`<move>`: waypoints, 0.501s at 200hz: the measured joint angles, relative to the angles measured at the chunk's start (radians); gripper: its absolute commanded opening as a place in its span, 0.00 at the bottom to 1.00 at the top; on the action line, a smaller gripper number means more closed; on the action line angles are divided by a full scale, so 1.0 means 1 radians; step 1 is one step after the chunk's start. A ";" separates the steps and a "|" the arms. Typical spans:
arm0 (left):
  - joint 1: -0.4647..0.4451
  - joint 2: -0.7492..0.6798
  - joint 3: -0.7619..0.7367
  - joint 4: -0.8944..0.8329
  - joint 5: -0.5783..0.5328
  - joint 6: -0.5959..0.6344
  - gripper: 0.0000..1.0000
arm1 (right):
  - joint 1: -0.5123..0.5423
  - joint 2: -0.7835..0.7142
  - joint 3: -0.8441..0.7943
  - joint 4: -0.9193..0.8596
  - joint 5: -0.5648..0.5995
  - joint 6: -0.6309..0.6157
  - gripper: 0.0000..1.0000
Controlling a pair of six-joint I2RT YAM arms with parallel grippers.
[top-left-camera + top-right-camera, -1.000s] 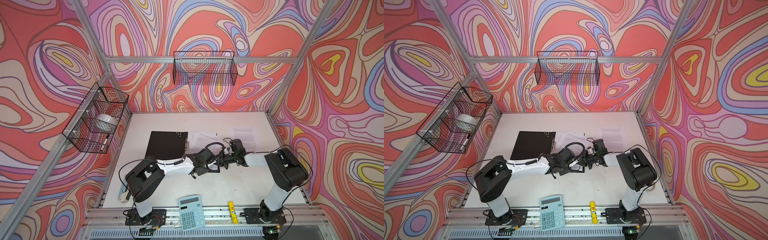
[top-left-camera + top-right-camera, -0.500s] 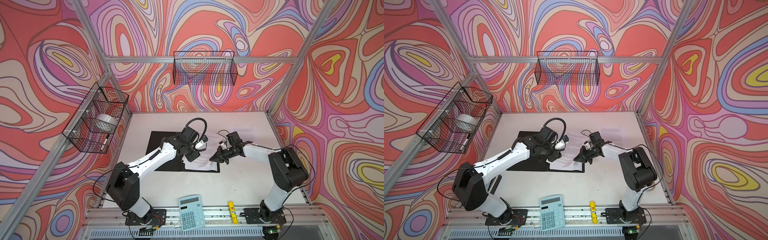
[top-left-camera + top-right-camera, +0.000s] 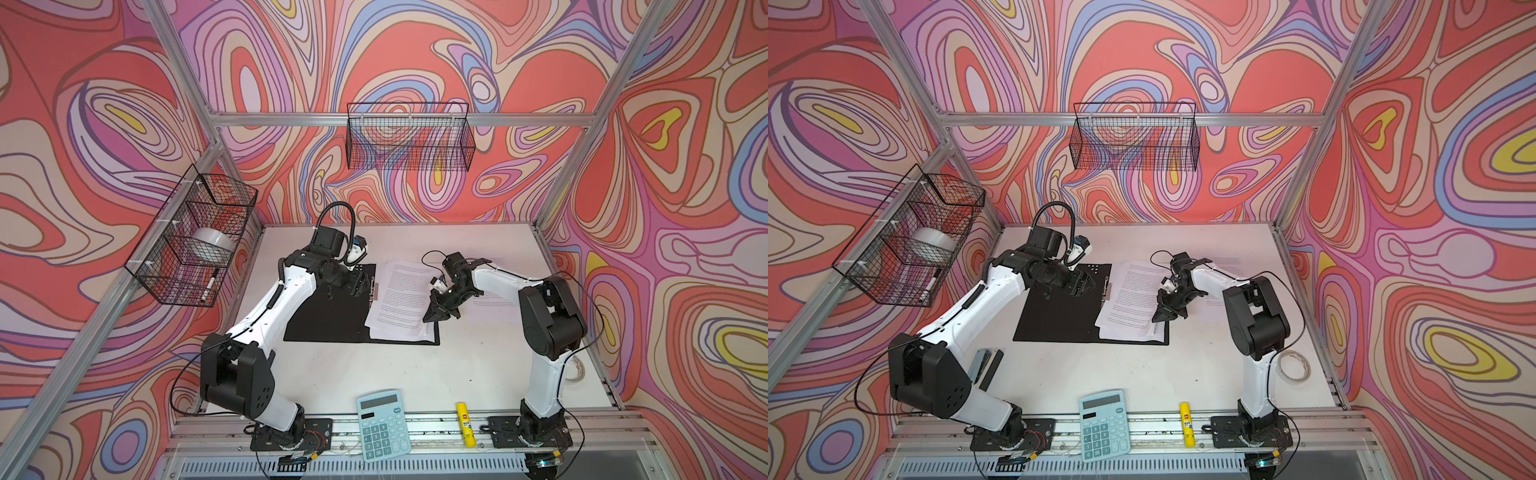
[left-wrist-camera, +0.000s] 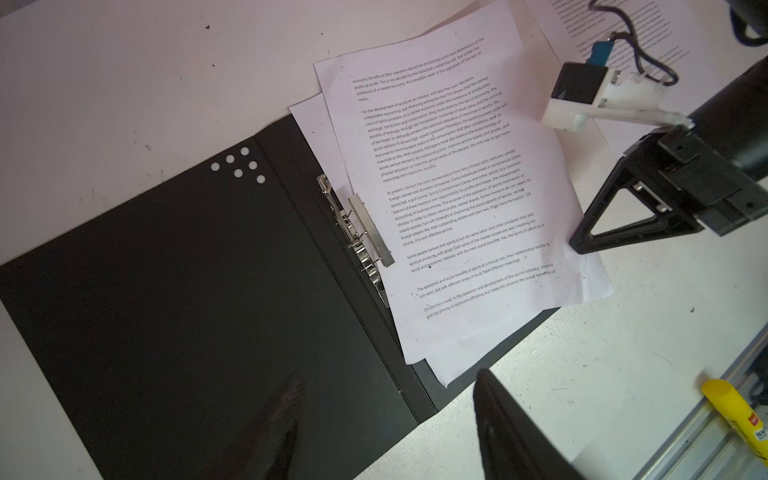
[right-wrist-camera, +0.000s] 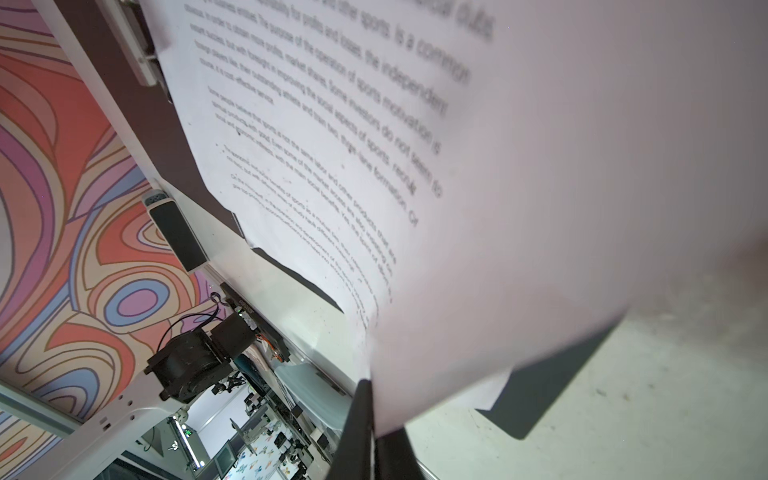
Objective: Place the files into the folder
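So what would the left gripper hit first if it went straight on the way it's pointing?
Probably the metal clip of the folder, papers beyond; height is unclear, so the left gripper may touch the black inside first.

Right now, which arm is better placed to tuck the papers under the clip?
Probably right: the right fingers pinch the papers' edge; the left fingers hang open over the folder.

We get bright, even light in both top views, soft shadows, edges bowed. Right wrist view: the files [image 5: 561, 187] blur up close. Left wrist view dimmer, sharp.
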 measured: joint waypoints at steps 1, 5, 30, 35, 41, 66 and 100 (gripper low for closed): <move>0.000 0.000 0.000 0.000 0.000 0.000 0.65 | 0.000 0.000 0.002 -0.003 0.001 -0.002 0.00; 0.000 -0.001 0.000 -0.001 0.002 -0.002 0.65 | 0.000 0.002 0.007 -0.014 0.006 -0.011 0.00; 0.000 -0.003 0.000 -0.005 0.009 -0.013 0.65 | -0.003 0.003 0.051 -0.087 0.021 -0.069 0.00; 0.000 -0.003 0.000 -0.005 0.010 -0.013 0.65 | -0.004 0.003 0.059 -0.096 0.021 -0.076 0.00; 0.001 -0.003 0.001 -0.005 0.013 -0.015 0.65 | -0.005 0.003 0.067 -0.111 0.023 -0.090 0.00; 0.002 -0.003 0.006 -0.012 0.017 -0.017 0.65 | -0.013 0.003 0.082 -0.161 0.030 -0.139 0.00; 0.002 -0.003 0.017 -0.014 0.019 -0.023 0.64 | -0.016 0.027 0.116 -0.216 0.043 -0.190 0.00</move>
